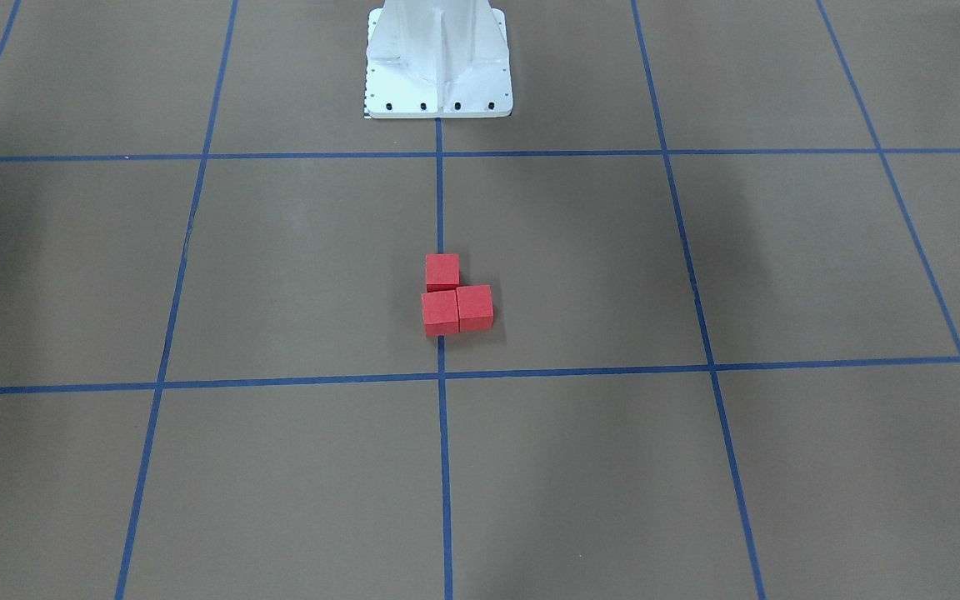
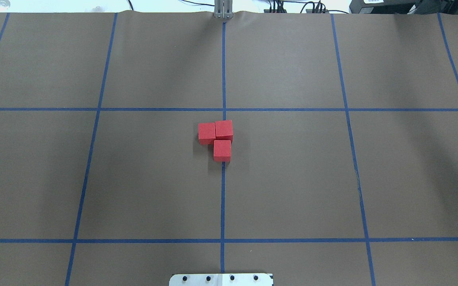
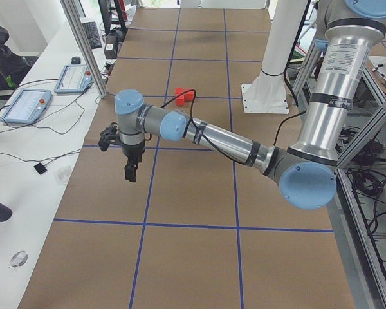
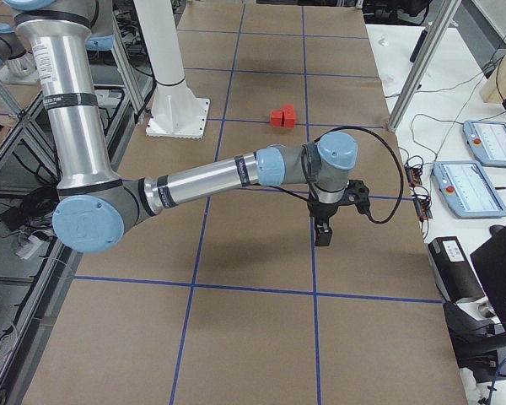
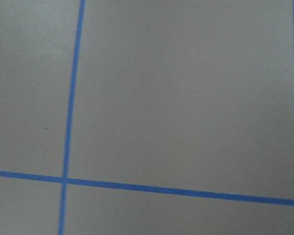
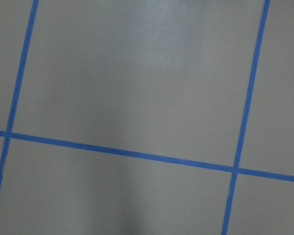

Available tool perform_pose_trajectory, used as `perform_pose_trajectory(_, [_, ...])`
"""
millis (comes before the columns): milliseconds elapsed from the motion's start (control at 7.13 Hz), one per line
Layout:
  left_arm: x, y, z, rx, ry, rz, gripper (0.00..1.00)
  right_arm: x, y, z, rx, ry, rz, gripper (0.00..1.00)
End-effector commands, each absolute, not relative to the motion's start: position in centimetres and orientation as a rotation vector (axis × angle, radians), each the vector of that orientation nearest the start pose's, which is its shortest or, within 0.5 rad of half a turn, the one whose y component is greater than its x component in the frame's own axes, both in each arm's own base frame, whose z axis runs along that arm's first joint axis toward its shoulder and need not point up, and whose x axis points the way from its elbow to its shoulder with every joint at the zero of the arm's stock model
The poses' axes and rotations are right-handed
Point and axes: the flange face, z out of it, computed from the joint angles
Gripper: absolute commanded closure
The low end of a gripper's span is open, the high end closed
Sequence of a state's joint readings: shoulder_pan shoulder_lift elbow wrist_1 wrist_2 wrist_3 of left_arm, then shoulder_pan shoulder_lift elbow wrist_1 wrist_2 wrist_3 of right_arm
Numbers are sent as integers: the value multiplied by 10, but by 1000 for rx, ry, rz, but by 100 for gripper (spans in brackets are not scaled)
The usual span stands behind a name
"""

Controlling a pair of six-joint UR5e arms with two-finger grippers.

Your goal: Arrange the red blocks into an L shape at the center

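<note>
1. The three red blocks (image 2: 218, 139) sit touching in an L on the brown worktop (image 2: 292, 178); two lie on the central blue tape line (image 2: 223, 198), and the third is just to the robot's left of it.
2. The left claw (image 3: 130, 172) points down, well apart from the blocks; I cannot tell whether it is wide or narrow.
3. The right claw (image 4: 323, 234) also points down, well apart from them; its spread cannot be told either.

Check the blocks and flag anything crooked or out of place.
The three red blocks sit in an L on the central blue tape line, touching. Only oddity: their outer edges are slightly staggered, not flush. Nothing looks damaged.
</note>
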State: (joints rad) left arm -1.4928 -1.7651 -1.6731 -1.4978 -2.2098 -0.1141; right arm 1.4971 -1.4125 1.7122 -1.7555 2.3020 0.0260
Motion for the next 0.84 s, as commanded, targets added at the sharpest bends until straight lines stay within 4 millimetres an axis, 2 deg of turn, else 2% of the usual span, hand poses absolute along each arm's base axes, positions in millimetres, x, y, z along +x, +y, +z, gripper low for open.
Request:
perform_pose_trajectory(0, [-82, -545, 566, 192, 642, 70, 0, 30, -539, 553, 68, -730, -85, 1])
perform_pose_trajectory(140, [-79, -532, 592, 221, 640, 80, 0, 37, -528, 564, 53, -737, -64, 1])
perform_pose_trajectory(281, [-79, -506, 623, 199, 636, 73, 0, 38, -509, 577, 26, -759, -49, 1])
perform_pose_trajectory(421, [-79, -496, 633, 199, 640, 68, 0, 37, -502, 583, 9, -783, -35, 1])
perform_pose_trajectory(561, [-76, -492, 632, 188, 680, 66, 0, 45, -499, 584, 9, -797, -14, 1])
perform_pose_trajectory(701, [-71, -491, 628, 187, 756, 70, 0, 46, -477, 616, -46, -798, 1, 1])
